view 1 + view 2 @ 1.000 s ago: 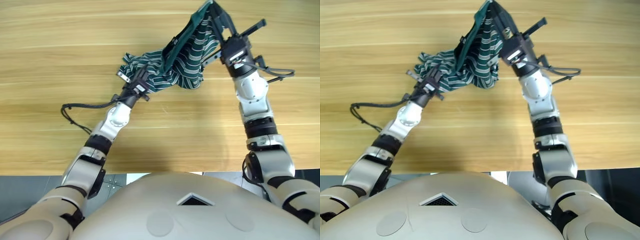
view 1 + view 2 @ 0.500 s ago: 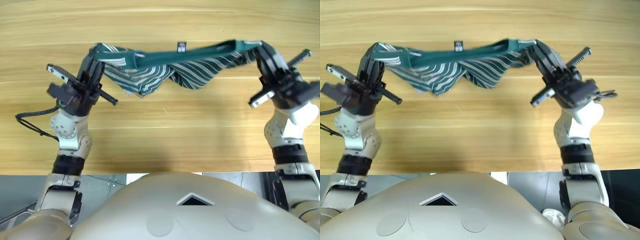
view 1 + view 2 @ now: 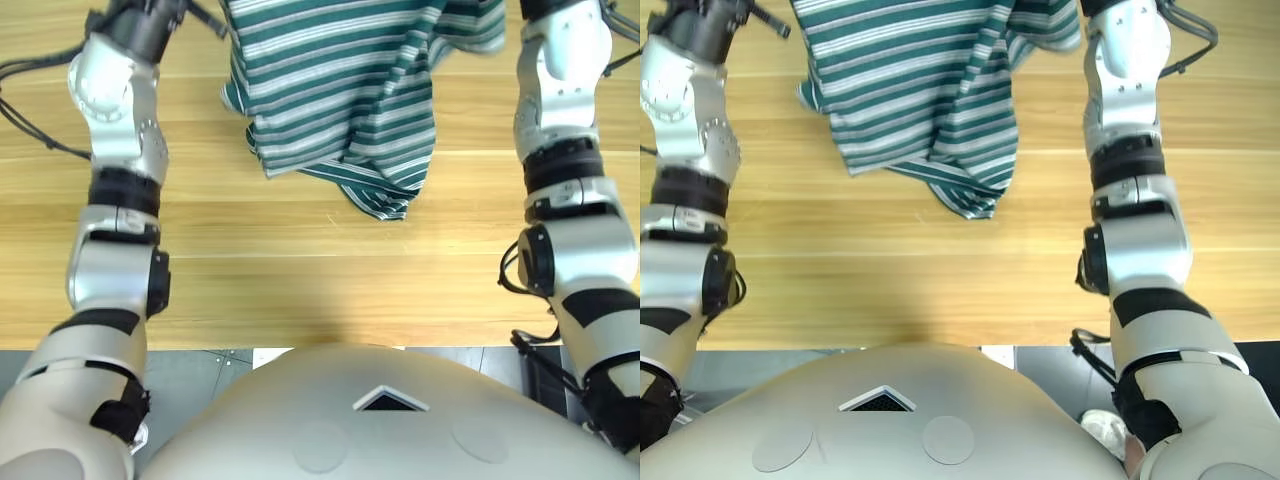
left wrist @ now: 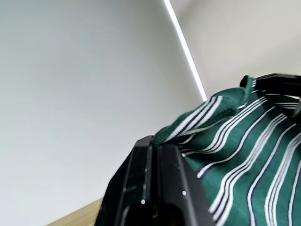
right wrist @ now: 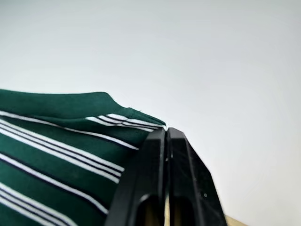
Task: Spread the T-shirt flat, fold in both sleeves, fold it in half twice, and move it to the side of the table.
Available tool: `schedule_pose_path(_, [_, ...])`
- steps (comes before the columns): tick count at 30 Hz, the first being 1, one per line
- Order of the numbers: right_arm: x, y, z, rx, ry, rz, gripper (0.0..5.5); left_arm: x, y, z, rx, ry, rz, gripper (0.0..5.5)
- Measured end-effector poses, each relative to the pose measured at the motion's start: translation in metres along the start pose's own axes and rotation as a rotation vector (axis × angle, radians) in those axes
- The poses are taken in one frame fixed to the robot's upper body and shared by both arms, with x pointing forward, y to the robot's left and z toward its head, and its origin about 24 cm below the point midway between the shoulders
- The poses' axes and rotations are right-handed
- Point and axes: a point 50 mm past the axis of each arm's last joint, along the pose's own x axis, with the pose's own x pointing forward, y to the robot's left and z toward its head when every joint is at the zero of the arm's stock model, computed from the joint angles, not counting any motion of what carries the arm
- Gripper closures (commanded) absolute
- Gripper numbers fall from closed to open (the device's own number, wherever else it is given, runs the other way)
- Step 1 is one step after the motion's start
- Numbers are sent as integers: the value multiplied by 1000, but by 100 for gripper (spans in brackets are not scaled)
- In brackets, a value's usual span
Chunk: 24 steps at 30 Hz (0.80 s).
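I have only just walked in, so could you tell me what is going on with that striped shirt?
The robot holds the green striped T-shirt up over the wooden table. The left gripper and the right gripper are each shut on its upper edge, one either side. The cloth hangs between the arms in loose folds, not yet spread flat.

Plain workroom or lab: wood-grain table [image 3: 300, 290], grey floor tiles [image 3: 190, 368], strip light [image 4: 183, 45].
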Motion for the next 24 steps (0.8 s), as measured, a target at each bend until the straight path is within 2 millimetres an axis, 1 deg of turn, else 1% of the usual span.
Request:
schedule_pose_path(2, [22,-5,1,-151,101,-113,550,31,11,3,99,127,110,548])
schedule_pose_path(3, [30,-9,5,-212,120,-170,550,43,16,8,152,158,156,548])
schedule_pose_path(4, [41,-15,13,-286,118,-256,550,60,23,21,226,165,229,548])
schedule_pose_path(6, [53,-23,31,-372,64,-368,550,80,31,46,323,115,319,548])
schedule_pose_path(7, [59,-27,44,-418,-1,-444,550,90,35,65,394,50,386,548])
schedule_pose_path(8, [63,-30,55,-444,-70,-500,550,94,39,79,451,-13,444,548])
schedule_pose_path(9, [65,-34,69,-458,-173,-540,550,93,47,94,530,-107,515,548])
schedule_pose_path(10, [62,-38,73,-489,-251,-515,550,81,58,96,604,-152,544,548])
schedule_pose_path(11, [55,-42,69,-529,-273,-481,550,68,65,86,651,-133,544,548])
schedule_pose_path(12, [44,-40,55,-559,-271,-405,550,49,65,64,687,-86,514,548])
schedule_pose_path(13, [32,-33,39,-563,-244,-336,550,34,60,43,697,-33,481,548])
schedule_pose_path(14, [20,-26,25,-553,-219,-254,550,21,53,27,691,-4,443,548])
schedule_pose_path(15, [-3,-14,4,-524,-186,-102,550,-2,41,4,668,35,370,548])
schedule_pose_path(16, [-35,-2,-21,-492,-123,55,550,-32,24,-24,646,117,256,548])
schedule_pose_path(17, [-74,13,-44,-455,-54,244,550,-68,0,-52,600,218,90,548])
schedule_pose_path(18, [-106,24,-57,-427,-3,398,550,-99,-19,-70,549,302,-41,548])
schedule_pose_path(19, [-144,34,-68,-393,52,587,550,-136,-41,-86,484,400,-195,548])
schedule_pose_path(20, [-171,40,-74,-369,101,724,550,-157,-53,-90,423,427,-264,548])
schedule_pose_path(21, [-204,47,-80,-335,178,876,550,-167,-62,-88,388,413,-343,548])
schedule_pose_path(22, [-214,49,-79,-312,183,934,550,-173,-69,-88,367,416,-441,548])
schedule_pose_path(24, [-224,45,-77,-306,212,982,550,-180,-77,-85,319,399,-487,548])
